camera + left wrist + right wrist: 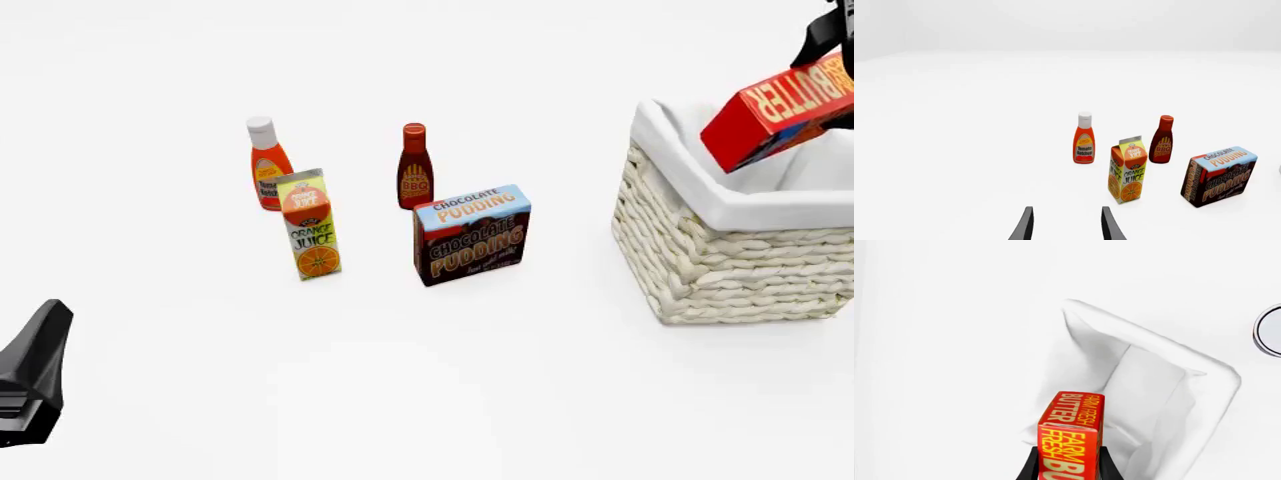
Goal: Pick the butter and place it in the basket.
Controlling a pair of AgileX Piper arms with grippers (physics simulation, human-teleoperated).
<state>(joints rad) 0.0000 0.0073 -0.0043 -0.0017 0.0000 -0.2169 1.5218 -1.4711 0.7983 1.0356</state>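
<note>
The red butter carton hangs tilted in the air over the basket, a cream wicker box with a white liner at the right. My right gripper is shut on the butter, its dark fingers on both sides; the white-lined basket lies below it. In the front view only the right arm's dark tip shows, at the top right corner. My left gripper is open with nothing between its fingers, low at the table's left; its dark body shows at the left edge.
A ketchup bottle, an orange juice carton, a BBQ sauce bottle and a chocolate pudding box stand in a cluster left of the basket. A round grey-rimmed object sits beyond the basket.
</note>
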